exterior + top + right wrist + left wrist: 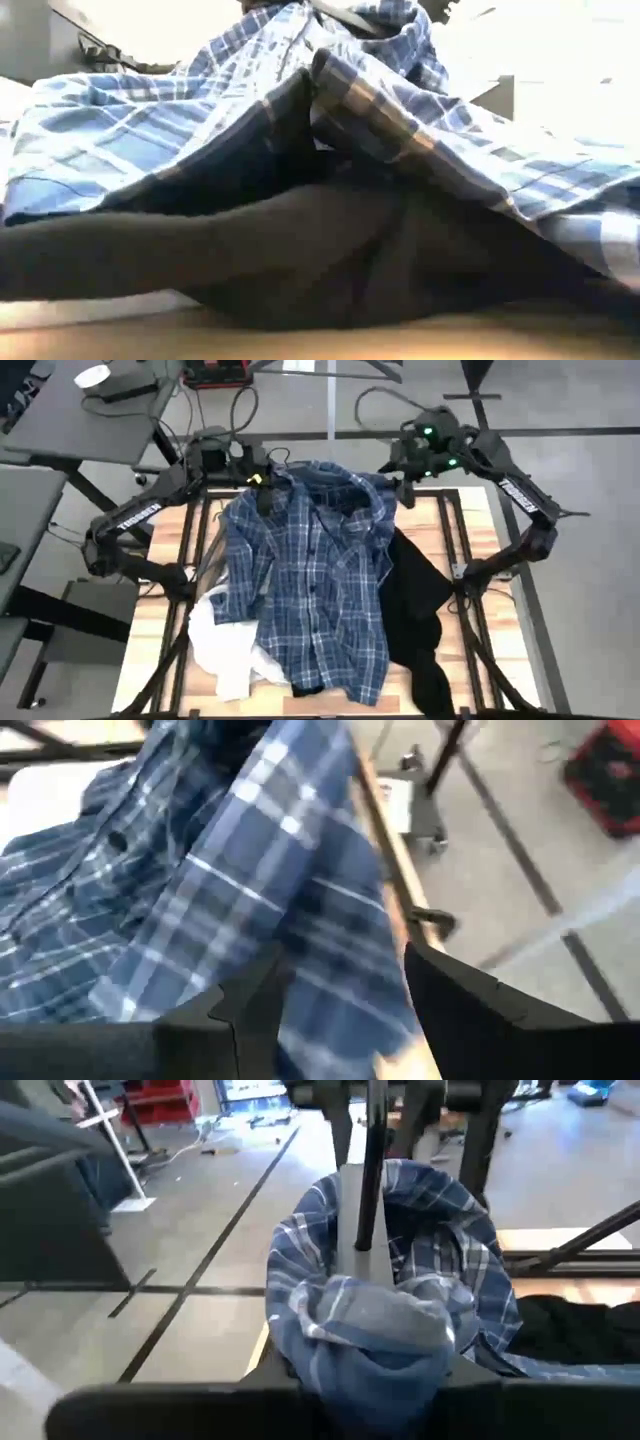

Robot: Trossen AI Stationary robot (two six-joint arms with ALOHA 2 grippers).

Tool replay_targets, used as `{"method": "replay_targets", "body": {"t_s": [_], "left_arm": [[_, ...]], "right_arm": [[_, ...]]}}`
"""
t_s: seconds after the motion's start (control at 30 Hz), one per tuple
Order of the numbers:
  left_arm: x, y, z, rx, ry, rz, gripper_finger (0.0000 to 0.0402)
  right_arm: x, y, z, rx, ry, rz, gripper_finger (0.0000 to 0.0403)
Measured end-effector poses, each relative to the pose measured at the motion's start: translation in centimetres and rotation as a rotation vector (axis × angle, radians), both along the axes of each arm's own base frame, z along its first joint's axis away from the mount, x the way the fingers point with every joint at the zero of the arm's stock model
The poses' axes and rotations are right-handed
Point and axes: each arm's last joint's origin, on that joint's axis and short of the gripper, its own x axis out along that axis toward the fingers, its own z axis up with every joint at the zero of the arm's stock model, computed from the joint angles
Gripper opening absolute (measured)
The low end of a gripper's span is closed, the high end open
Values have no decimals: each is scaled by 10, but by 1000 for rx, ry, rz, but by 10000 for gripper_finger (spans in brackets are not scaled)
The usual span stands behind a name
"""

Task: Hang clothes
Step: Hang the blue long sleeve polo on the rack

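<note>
Tabletop [160, 622]: pale wood, bare along its left edge and in a strip by the right edge; the middle was covered by the clothes.
Frame rails [478, 622]: dark bars ran along the tabletop near its left and right edges.
Plaid shirt [318, 585]: blue-and-white, buttoned front up, spread from the far edge down the middle almost to the near edge; its collar end was bunched and lifted at the far edge.
Black top [418, 600]: lay under the plaid shirt's right side, reaching toward the right edge and the near right corner; in the low view it filled the foreground beneath the plaid cloth [120, 140].
White top [222, 645]: crumpled at the near left part of the tabletop, partly under the plaid shirt.
Left gripper [262, 488]: at the far edge, left of centre, the arm reaching in from the far left corner; jaws clamped on a bunched fold of the plaid shirt, which the left wrist view showed wadded between the fingers [380, 1350].
Right gripper [402, 488]: at the far edge, right of centre, the arm bent back along the right edge; its fingers [250, 1010] stood apart with plaid cloth lying between them, not visibly pinched.
Open room: grey floor beyond the far edge; desks stood off the far left corner.
</note>
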Motion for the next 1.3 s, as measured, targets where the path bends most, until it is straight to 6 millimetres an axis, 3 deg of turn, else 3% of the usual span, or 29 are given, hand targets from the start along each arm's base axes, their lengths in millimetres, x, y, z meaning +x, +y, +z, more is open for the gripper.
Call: {"method": "replay_targets", "body": {"t_s": [0.33, 0.53, 0.67, 0.73, 0.9, 1.1, 1.3], "left_arm": [[2, -4, -1, -12, 4, -36, 31], [3, -4, -3, -33, 18, -59, 31], [3, -5, -5, -40, 33, -65, 48], [3, -5, -5, -46, 29, -63, 66], [2, -4, -10, -89, 73, -40, 96], [-3, -3, -22, -79, 219, 61, 98], [-6, -1, -27, -20, 300, 132, 98]], "right_arm": [[46, -5, -14, -40, -83, 118, 166], [61, -4, -19, -21, -124, 176, 107], [66, 0, -19, -32, -135, 200, 48], [64, -2, -19, -29, -131, 193, 28], [49, -12, -15, -9, -128, 137, 28], [11, -16, 8, -46, -174, 75, 28], [-10, -23, 18, -71, -202, 17, 28]]}}
